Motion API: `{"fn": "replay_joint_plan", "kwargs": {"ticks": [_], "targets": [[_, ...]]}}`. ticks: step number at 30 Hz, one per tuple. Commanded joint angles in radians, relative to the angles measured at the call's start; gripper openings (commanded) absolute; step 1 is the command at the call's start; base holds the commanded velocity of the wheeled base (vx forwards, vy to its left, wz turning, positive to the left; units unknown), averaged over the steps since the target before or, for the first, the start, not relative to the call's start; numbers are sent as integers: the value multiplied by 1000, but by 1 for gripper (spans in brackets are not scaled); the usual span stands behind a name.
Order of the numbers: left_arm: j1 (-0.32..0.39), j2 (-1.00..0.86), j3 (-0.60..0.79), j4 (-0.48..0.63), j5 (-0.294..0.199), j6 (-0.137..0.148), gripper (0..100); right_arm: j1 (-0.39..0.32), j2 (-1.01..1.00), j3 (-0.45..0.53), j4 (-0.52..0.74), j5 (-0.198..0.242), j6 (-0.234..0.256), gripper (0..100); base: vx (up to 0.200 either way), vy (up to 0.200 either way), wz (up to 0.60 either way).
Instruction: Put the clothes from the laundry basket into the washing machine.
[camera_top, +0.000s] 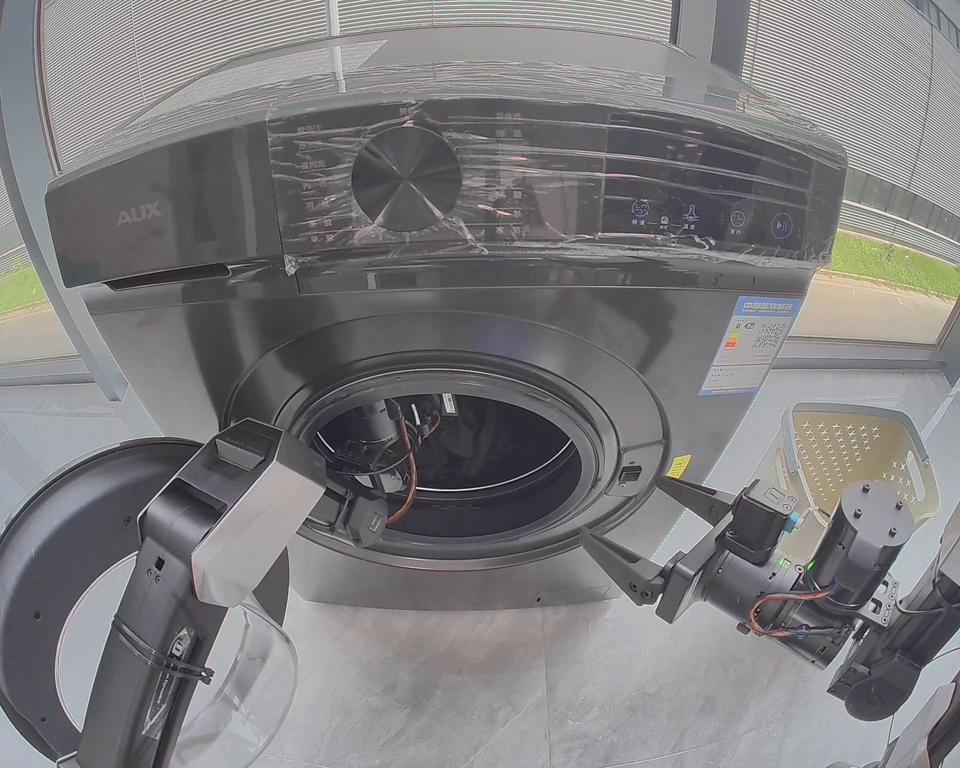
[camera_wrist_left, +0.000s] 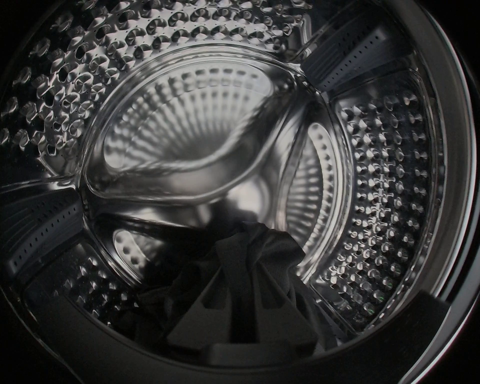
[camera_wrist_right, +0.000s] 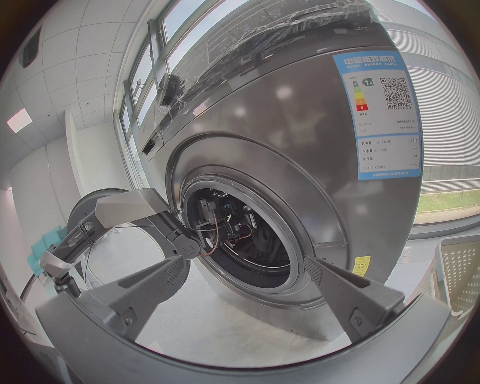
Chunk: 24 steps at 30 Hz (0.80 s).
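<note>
Clothing, one dark piece (camera_wrist_left: 262, 245), is inside the washing machine (camera_top: 560, 330) drum (camera_wrist_left: 390, 175), pinched by the closed left gripper (camera_wrist_left: 243, 280) for dropping there. The right gripper (camera_top: 628, 512) hangs wide open, empty, near the laundry basket (camera_top: 803, 430).

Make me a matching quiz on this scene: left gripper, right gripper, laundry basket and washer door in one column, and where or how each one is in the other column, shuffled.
Things:
1. left gripper
2. right gripper
3. laundry basket
4. washer door

Places or states:
A. swung open, at the robot's left
B. inside the drum, shut on a dark garment
C. open and empty, outside the drum opening
D. on the floor, at the robot's right

Pairs: 1-B, 2-C, 3-D, 4-A
</note>
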Motion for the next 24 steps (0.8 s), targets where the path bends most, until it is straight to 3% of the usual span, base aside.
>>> {"fn": "replay_joint_plan", "kwargs": {"ticks": [1,7,8,15,19,21,22,24], "targets": [[17,33,-41,5,6,2,0,-7,-12,0,1,1,-1,100,0,0,0],[12,33,-26,4,6,2,0,-6,-11,-2,1,1,-1,100,0,0,0],[11,33,-21,4,6,2,100,-6,-12,-2,1,1,-1,100,0,0,0],[-2,24,28,-4,4,-8,100,-7,-14,0,1,1,-1,100,0,0,0],[-37,-33,169,-16,4,-10,100,-7,-14,0,1,1,-2,100,0,0,0],[-37,-33,169,-16,4,-10,100,-7,-14,0,1,1,-2,100,0,0,0],[-78,-99,326,-24,0,-30,100,-7,-14,0,1,1,-2,100,0,0,0],[-95,-124,381,-25,0,-31,100,-7,-14,0,1,1,-1,100,0,0,0]]}}
